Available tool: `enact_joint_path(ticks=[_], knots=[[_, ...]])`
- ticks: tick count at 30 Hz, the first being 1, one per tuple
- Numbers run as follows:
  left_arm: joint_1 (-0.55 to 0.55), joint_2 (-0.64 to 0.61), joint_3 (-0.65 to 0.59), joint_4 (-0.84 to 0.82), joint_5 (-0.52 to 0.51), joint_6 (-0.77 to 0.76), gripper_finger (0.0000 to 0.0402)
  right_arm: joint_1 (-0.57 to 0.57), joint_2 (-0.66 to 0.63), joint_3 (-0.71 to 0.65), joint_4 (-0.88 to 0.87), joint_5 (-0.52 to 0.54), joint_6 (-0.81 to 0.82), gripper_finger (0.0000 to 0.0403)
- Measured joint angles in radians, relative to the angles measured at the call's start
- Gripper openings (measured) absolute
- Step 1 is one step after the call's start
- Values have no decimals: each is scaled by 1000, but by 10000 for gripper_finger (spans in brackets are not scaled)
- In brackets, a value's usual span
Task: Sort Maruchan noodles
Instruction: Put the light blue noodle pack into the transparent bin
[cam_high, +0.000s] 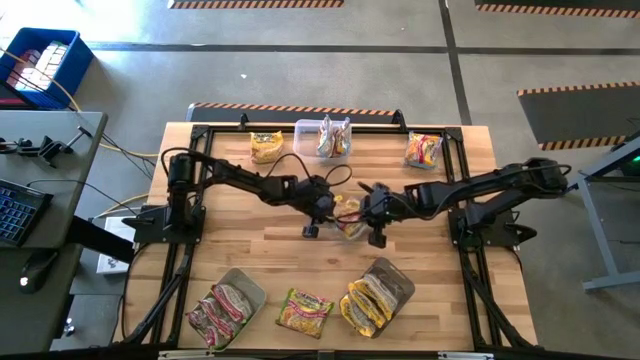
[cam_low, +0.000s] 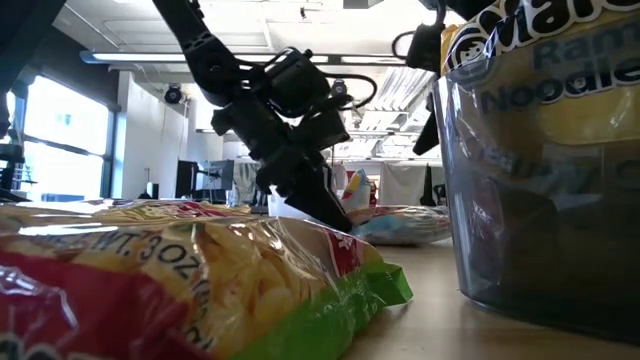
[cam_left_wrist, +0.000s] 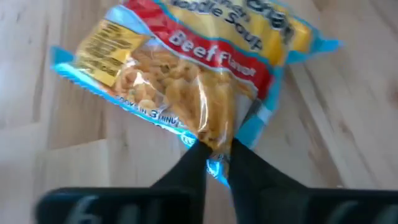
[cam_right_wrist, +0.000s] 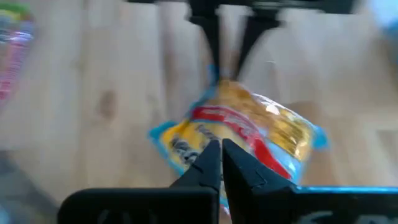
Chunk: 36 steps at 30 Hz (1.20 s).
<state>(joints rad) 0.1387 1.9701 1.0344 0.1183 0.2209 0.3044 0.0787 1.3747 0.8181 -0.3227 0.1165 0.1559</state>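
Observation:
A yellow noodle packet with a red band and blue edges (cam_left_wrist: 186, 68) lies on the middle of the table (cam_high: 250, 240), under my two grippers. My left gripper (cam_left_wrist: 215, 160) comes at it from the table's left and is shut on one end. My right gripper (cam_right_wrist: 221, 155) comes from the right and is shut on nothing, above the packet. In the high view the packet (cam_high: 350, 212) shows as a small yellow patch between the two dark hands. My left gripper pinches the packet's blue-edged end seam (cam_left_wrist: 211, 148) between its two fingers. The fingers slant down from the table's left. The packet spreads away beyond the fingertips, resting on the wood. My right gripper is shut and empty above the packet, slanting down from the table's right. Its own fingers hide part of the packet from view. The packet lies below these fingers, with the left gripper's fingers (cam_right_wrist: 211, 43) on its far end.
At the far edge stand a yellow packet (cam_high: 266, 146), a clear tub with silvery packets (cam_high: 322, 138) and a pink packet (cam_high: 423, 150). At the near edge are a tub of pink-red packets (cam_high: 225, 308), a loose green-yellow packet (cam_high: 305, 310) and a tub of yellow packets (cam_high: 375, 295).

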Motion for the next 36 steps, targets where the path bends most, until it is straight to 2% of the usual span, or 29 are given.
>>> enact_joint_path(ticks=[2, 4, 7, 13, 17, 20, 24, 28, 32, 36], knots=[[11, -3, 0, 1, 22, -36, 9, 11, -17, -7, -17, 85, 0, 0], [26, -4, 0, 9, 34, -71, 8, 16, -45, -46, 7, 127, 8, 0], [47, -17, -2, 9, 36, -111, 4, 16, -100, -150, 122, 131, 58, 0], [73, -88, -42, 56, 37, -139, 1, 20, -280, -421, 479, 143, 229, 0], [85, -161, -55, 65, 17, -144, 0, 20, -397, -559, 645, 154, 425, 0], [84, -217, -55, 62, -31, -133, 0, 18, -440, -624, 733, 172, 551, 6], [84, -298, -53, 54, -91, -121, 0, 18, -443, -684, 847, 128, 804, 51], [75, -368, -54, 53, -158, -120, 0, 18, -443, -717, 879, 126, 1088, 129], [61, -425, -53, 64, -230, -110, 0, 9, -428, -737, 973, 211, 1240, 201], [45, -469, -53, 78, -300, -96, 0, -36, -410, -737, 1111, 238, 1267, 233]])
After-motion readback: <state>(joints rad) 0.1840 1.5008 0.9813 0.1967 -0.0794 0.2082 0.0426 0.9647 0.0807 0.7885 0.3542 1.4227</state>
